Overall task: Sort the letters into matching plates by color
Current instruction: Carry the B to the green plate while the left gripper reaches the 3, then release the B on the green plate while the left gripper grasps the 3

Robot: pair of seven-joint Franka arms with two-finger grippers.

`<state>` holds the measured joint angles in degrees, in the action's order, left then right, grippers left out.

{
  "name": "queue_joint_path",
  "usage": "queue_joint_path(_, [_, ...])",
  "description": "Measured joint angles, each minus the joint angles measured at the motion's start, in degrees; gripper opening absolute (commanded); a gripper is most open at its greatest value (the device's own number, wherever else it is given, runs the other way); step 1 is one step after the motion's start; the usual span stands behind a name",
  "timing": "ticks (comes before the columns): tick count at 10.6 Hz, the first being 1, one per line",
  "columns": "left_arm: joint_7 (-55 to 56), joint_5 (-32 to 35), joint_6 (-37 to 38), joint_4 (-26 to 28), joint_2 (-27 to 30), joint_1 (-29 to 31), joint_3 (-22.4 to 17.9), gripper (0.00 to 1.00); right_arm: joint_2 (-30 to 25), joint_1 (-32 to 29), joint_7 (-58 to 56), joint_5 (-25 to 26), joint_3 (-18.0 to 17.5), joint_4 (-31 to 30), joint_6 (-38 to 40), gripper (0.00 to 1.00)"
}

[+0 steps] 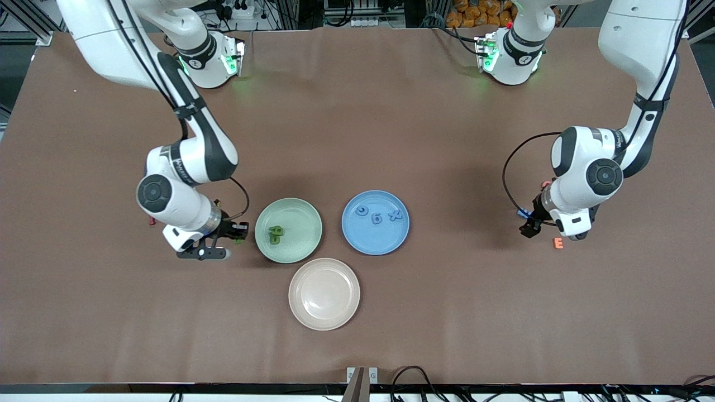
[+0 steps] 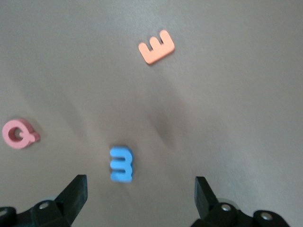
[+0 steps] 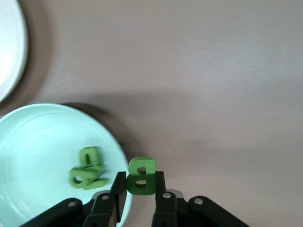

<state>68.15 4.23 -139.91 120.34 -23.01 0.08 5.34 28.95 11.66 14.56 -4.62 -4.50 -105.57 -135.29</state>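
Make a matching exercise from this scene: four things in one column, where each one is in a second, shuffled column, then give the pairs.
Things:
1. green letter B
2. blue letters
3. orange E
4. beige-pink plate

Places or states:
A. on the bare table under the left end effector
B. holding no letters
C. gripped by the right end effector
D. in the blue plate

Pairs: 1-C, 2-D, 3-A, 4-B

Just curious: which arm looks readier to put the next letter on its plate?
The right. Its right pincer is shut on a green letter at the green plate's rim. The left pincer hangs open above a blue letter, not gripping.
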Motion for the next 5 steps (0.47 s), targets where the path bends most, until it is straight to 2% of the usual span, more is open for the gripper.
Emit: queue_joint_path(5, [0.0, 0.24, -8.89, 4.06, -2.42, -0.02, -0.92, 1.0, 0.07, 6.68, 8.69, -0.61, -0.04, 0.64, -0.01, 0.22])
